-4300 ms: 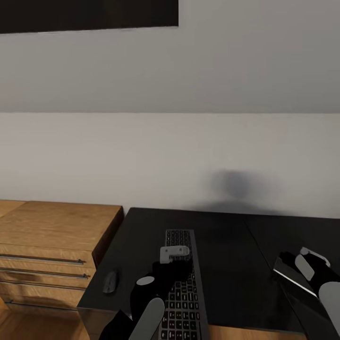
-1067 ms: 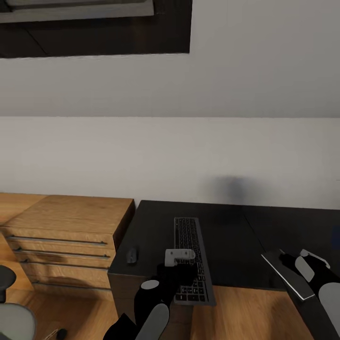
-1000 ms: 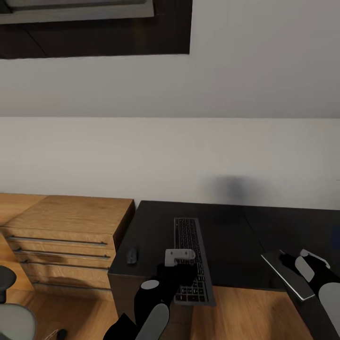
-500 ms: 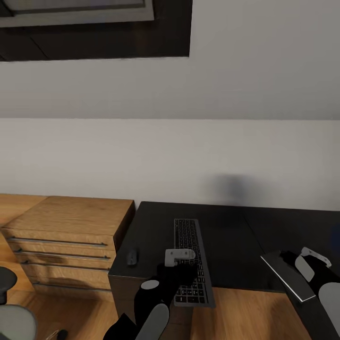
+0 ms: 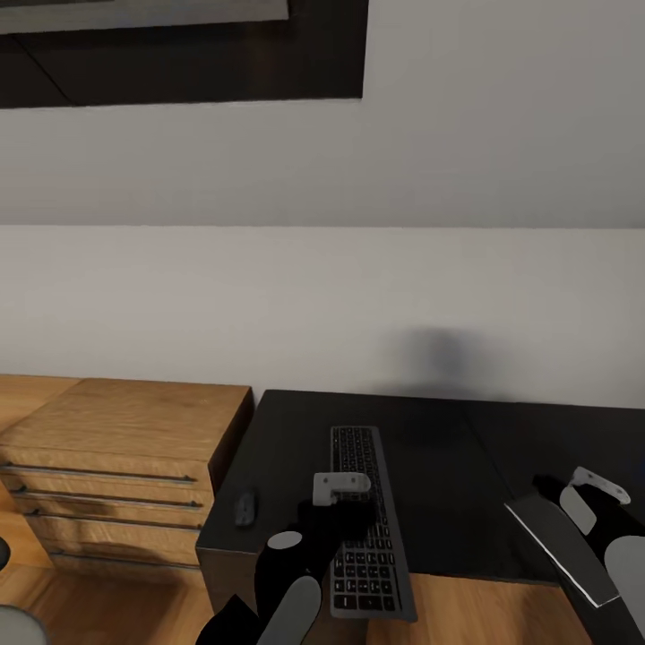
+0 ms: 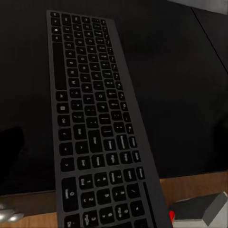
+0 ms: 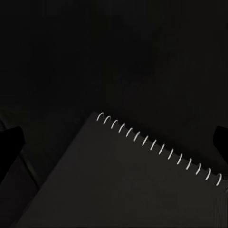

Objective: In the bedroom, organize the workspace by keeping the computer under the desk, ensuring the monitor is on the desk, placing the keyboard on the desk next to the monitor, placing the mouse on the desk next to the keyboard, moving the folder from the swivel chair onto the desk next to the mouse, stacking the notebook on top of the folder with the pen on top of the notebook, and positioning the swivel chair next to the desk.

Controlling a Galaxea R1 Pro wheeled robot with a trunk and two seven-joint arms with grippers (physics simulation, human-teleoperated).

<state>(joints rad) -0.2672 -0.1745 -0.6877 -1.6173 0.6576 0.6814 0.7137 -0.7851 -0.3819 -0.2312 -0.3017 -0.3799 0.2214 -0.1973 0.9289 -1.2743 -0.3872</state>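
Observation:
The black-topped desk (image 5: 448, 448) stands against the wall. The long keyboard (image 5: 365, 537) lies on it, near end past the front edge; it also shows in the left wrist view (image 6: 95, 123). My left gripper (image 5: 342, 502) hovers over it, open, one finger (image 6: 9, 152) wide of the keys. The small black mouse (image 5: 245, 509) sits near the desk's left edge. A dark spiral-bound notebook (image 5: 557, 548) sits tilted at the desk's front right under my right gripper (image 5: 560, 497). Its fingers (image 7: 9, 142) stand wide apart on either side of the notebook (image 7: 123, 180); contact is unclear.
A light-wood chest (image 5: 116, 448) with long bar handles stands against the desk's left side. Wood floor (image 5: 466, 618) runs in front of the desk. A grey sliver of the swivel chair (image 5: 11, 624) is at the lower left. A dark panel (image 5: 179, 54) hangs high on the wall.
The whole view has shifted: the desk, keyboard and notebook have slid down and grown, and the chair has nearly left the corner. Both arms keep their place in the picture.

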